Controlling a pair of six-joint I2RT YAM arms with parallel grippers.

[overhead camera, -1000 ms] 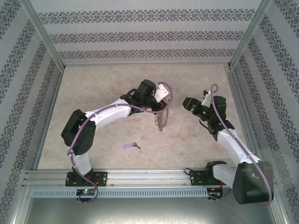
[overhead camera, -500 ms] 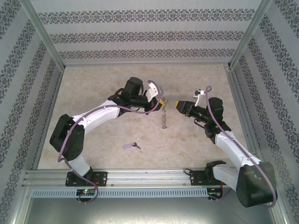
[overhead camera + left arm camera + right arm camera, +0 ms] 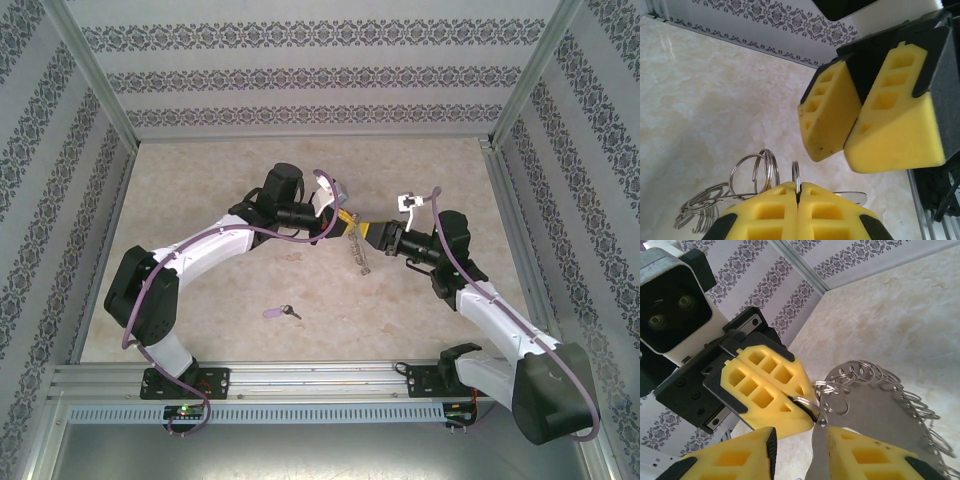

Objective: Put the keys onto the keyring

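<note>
- The key (image 3: 281, 313) lies on the table (image 3: 200, 180) toward its near edge, left of centre — well apart from both grippers.
- The left gripper (image 3: 345, 222) and the right gripper (image 3: 372, 238) face each other tip to tip above mid-table, just beside one another.
- The keyring (image 3: 360, 255) hangs below them — one ring is between the left gripper's pads (image 3: 775, 210), and its edge is just ahead of the right gripper's parted fingers (image 3: 875, 455).

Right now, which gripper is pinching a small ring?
The left gripper: its jaws are shut on a thin ring, while the right gripper's jaws stand apart.
</note>
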